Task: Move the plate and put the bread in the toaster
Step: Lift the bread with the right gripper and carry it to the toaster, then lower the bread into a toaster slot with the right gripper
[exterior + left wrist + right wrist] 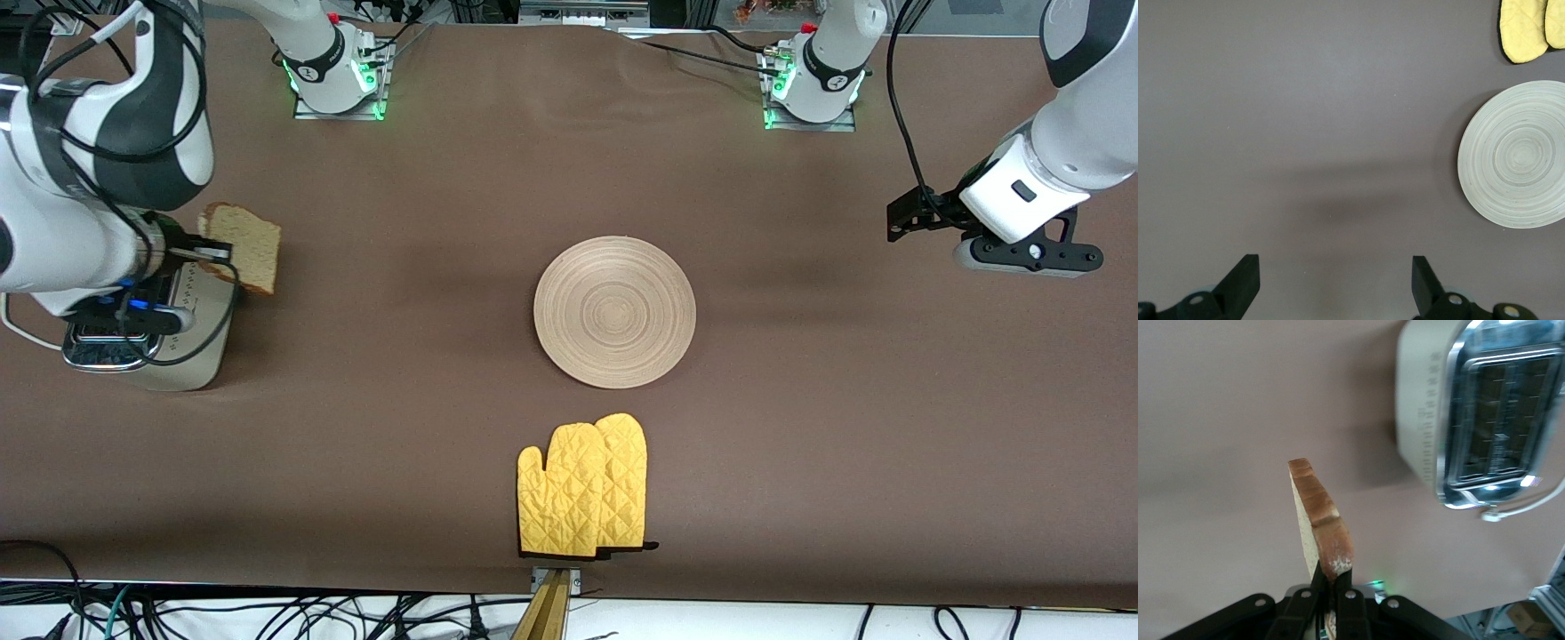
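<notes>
My right gripper (210, 258) (1331, 577) is shut on the upper edge of the brown bread (242, 247) (1318, 520) and holds the slice upright in the air. The slice hangs close beside the cream toaster (182, 360) (1485, 420), not over its chrome slots, which show nothing in them. The toaster stands at the right arm's end of the table, partly hidden by that arm. The round light-wood plate (615, 311) (1515, 155) lies flat at the table's middle with nothing on it. My left gripper (1027, 256) (1336, 273) waits open over bare cloth toward the left arm's end.
A pair of yellow quilted oven mitts (582, 487) (1528, 27) lies nearer the front camera than the plate, close to the table's edge. Brown cloth covers the table. The toaster's white cord (1531, 503) loops beside it.
</notes>
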You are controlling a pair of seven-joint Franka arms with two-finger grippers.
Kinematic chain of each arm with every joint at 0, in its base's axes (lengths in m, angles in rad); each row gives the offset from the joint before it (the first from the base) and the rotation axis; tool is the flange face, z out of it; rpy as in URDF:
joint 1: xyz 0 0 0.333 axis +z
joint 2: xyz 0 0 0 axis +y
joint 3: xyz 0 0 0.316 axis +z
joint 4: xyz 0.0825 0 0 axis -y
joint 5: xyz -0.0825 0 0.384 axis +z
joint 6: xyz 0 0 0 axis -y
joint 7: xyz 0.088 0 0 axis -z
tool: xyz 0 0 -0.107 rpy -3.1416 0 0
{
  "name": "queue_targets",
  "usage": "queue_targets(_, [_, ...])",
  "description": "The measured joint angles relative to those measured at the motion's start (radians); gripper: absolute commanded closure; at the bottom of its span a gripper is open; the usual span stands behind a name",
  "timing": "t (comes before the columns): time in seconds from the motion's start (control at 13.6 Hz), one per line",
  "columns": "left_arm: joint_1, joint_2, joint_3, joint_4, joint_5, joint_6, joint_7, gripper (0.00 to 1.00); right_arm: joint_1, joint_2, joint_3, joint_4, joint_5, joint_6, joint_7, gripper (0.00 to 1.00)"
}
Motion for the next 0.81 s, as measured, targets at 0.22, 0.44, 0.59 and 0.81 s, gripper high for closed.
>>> queue_targets(0.22, [0.0,0.0,0.0,0.0,0.0,0.0,0.0,0.0,-0.001,-0.001,-0.072,0.0,-0.054,-0.002,-0.08,1.0])
queue_targets(0.44, [0.0,0.0,0.0,0.0,0.0,0.0,0.0,0.0,-0.01,0.001,-0.149,0.0,-0.07,-0.001,-0.164,1.0])
queue_targets(0.59, [0.0,0.0,0.0,0.0,0.0,0.0,0.0,0.0,-0.028,0.003,-0.16,-0.001,-0.11,0.011,-0.196,1.0])
queue_targets(0.81, [0.0,0.0,0.0,0.0,0.0,0.0,0.0,0.0,-0.077,0.024,-0.162,-0.002,-0.13,0.064,-0.261,1.0])
